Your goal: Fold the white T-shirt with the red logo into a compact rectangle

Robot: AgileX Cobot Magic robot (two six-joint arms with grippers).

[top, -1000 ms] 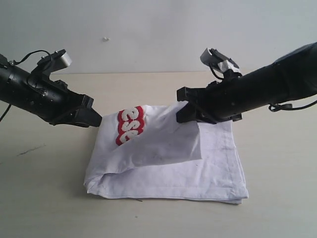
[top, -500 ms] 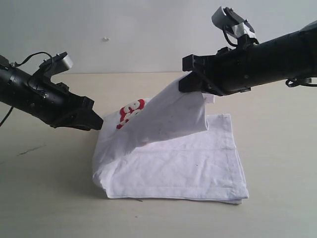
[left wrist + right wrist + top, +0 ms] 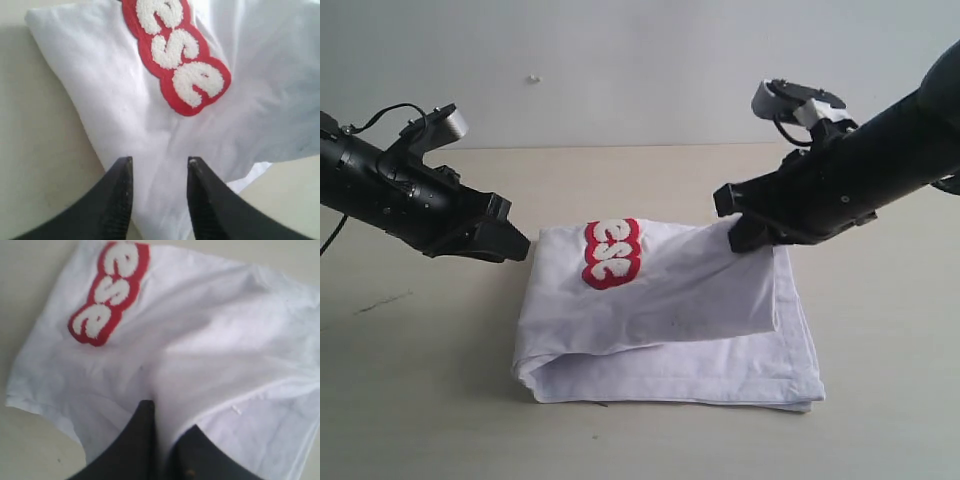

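To the left, the left fingers (image 3: 119,200) hang with a narrow gap between them over the back-left corner of the white T-shirt (image 3: 670,340), gripping nothing. The shirt lies folded in the middle of the bench (image 3: 410,400), its red logo (image 3: 611,253) showing "ese" on the top layer. To the right, the right fingers (image 3: 141,440) pinch that layer's corner, lifted a little off the cloth beneath.

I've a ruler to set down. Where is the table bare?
Bare beige tabletop lies in front of the wrinkled white cotton T-shirt and on both sides. Crowded: its far corners, at the black left gripper and black right gripper.
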